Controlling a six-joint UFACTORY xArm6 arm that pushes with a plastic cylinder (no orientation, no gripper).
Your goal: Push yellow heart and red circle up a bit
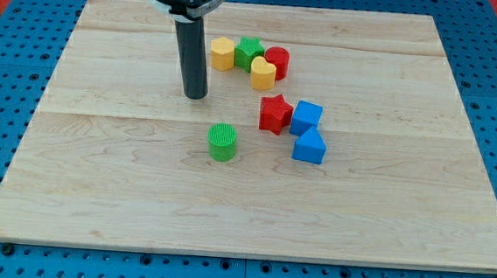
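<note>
The yellow heart (263,72) lies near the view's top centre, touching the red circle (278,61) at its upper right. A green star (249,51) and a yellow hexagon (223,54) sit just left of them in the same cluster. My tip (195,95) rests on the board to the left of and slightly below this cluster, apart from every block, about a block's width from the yellow hexagon.
A red star (275,114), a blue cube (306,117) and a blue triangle block (309,147) are grouped right of centre. A green circle (223,142) stands alone below my tip. The wooden board (96,190) lies on a blue pegboard.
</note>
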